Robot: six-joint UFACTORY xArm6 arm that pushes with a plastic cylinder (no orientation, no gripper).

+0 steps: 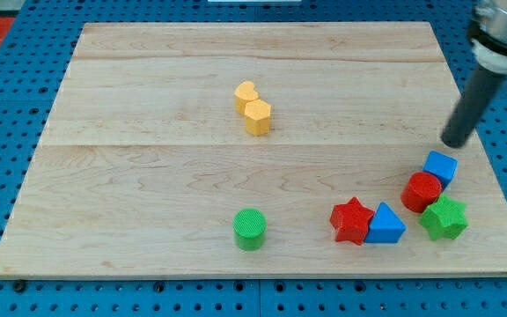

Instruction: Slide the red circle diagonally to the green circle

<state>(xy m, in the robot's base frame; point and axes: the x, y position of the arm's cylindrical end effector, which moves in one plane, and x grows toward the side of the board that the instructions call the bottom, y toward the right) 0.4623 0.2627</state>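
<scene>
The red circle (422,191) sits near the board's right edge, touching a blue cube (440,167) above it and a green star (444,217) below right. The green circle (250,229) stands alone at the view's bottom centre, well left of the red circle. My tip (454,142) is at the view's right, just above the blue cube and up and to the right of the red circle, touching neither.
A red star (352,220) and a blue triangle (385,224) lie side by side between the two circles. A yellow heart (246,94) and a yellow hexagon (257,116) sit together at upper centre. The wooden board (148,176) rests on blue pegboard.
</scene>
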